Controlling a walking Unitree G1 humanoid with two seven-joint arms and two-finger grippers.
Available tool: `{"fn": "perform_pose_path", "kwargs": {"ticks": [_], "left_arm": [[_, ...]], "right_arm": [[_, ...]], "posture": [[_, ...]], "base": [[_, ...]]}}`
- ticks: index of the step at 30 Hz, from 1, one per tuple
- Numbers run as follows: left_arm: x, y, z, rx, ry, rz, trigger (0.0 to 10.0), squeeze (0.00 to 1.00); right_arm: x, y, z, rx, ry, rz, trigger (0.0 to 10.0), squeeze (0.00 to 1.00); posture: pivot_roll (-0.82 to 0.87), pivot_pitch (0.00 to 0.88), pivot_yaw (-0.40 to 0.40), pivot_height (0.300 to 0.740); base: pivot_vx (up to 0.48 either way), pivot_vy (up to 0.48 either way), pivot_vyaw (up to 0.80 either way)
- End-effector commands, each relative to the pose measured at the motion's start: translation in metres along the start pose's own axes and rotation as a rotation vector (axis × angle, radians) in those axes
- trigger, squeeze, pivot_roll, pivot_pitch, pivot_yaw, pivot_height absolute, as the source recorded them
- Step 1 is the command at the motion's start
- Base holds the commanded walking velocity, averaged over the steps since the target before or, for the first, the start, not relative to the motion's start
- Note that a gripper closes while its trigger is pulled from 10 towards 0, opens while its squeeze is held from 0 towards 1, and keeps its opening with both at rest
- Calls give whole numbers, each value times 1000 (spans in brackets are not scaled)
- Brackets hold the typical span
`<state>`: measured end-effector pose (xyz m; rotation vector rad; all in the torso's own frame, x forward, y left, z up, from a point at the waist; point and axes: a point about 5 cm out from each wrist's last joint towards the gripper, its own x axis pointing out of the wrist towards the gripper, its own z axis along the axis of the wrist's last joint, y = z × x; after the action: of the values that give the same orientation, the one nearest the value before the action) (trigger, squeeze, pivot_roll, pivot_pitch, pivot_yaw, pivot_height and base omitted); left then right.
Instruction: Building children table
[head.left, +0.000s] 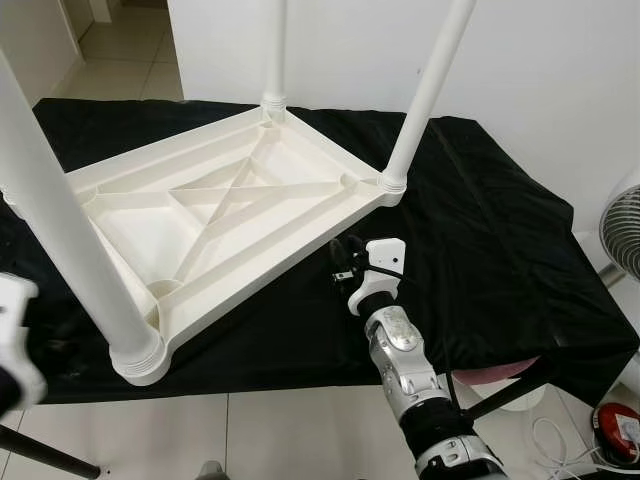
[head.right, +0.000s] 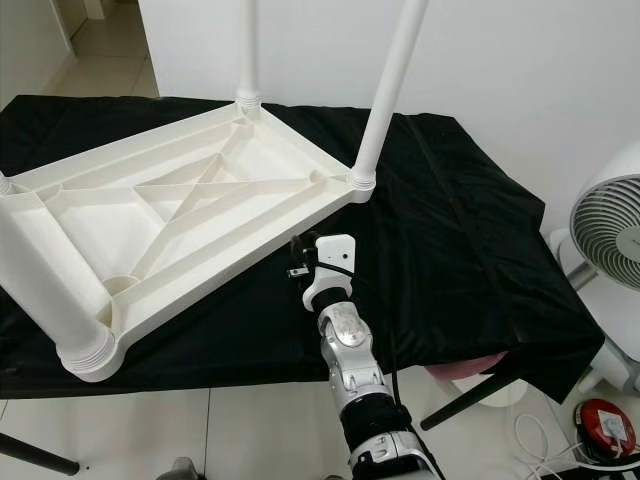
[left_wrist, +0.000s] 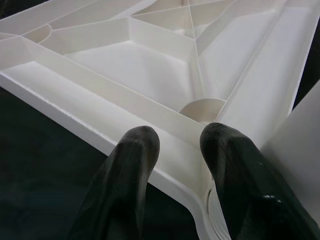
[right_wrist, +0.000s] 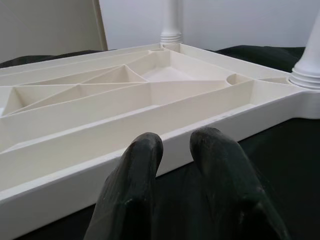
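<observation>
- The white plastic children table (head.left: 230, 215) lies upside down on a surface covered with a black cloth (head.left: 480, 240), with its ribbed underside facing up.
- I count four legs standing up from the corners: the near left leg (head.left: 60, 230), the far right leg (head.left: 425, 90), the far leg (head.left: 274, 50), and at the far left corner only a small part of one (head.right: 5, 183) at the picture's edge. I cannot confirm that each is pushed fully into its socket.
- My right gripper (head.left: 345, 265) is just beside the table's near long edge, over the black cloth. In the right wrist view its fingers (right_wrist: 135, 185) are slightly apart and hold nothing.
- My left gripper (left_wrist: 177, 150) is at the near left corner, over the rim next to the leg's collar. Its fingers (left_wrist: 132, 170) are also apart and empty.
- My judgement: the assembly of the legs looks nearly done. What is left is probably to check the legs and then turn the table onto its feet.
- A white fan (head.right: 610, 235) stands on the floor to the right, well apart from the table.
</observation>
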<state>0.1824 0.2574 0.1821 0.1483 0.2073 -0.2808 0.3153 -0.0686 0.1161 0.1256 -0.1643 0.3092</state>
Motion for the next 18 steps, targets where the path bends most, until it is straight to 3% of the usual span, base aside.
{"fn": "perform_pose_path", "kwargs": {"ticks": [1, 6, 8, 12, 14, 18], "left_arm": [[8, -16, -4, -27, -6, -50, 10000, 0], [21, -38, -7, -95, -33, -96, 10000, 0], [32, -56, -7, -132, -58, -142, 10000, 0], [36, -63, -6, -142, -71, -158, 10000, 0], [48, -80, -3, -177, -98, -204, 10000, 0], [59, -97, 1, -214, -122, -247, 10000, 0]], "right_arm": [[-3, -3, -1, 0, 7, -9, 10000, 0], [-4, -8, 0, -8, 8, -18, 10000, 0], [-5, -12, 1, -15, 6, -30, 10000, 0], [-5, -13, 2, -17, 6, -33, 10000, 0], [-8, -16, 3, -23, 6, -41, 10000, 0], [-13, -20, 4, -37, 6, -55, 10000, 0]], "posture": [[185, 59, -56, 740], [162, 61, -61, 740], [143, 60, -64, 740], [140, 60, -64, 740], [115, 61, -63, 740], [87, 59, -61, 740]], "base": [[0, 0, 0], [0, 0, 0], [0, 0, 0], [0, 0, 0], [0, 0, 0], [0, 0, 0]]}}
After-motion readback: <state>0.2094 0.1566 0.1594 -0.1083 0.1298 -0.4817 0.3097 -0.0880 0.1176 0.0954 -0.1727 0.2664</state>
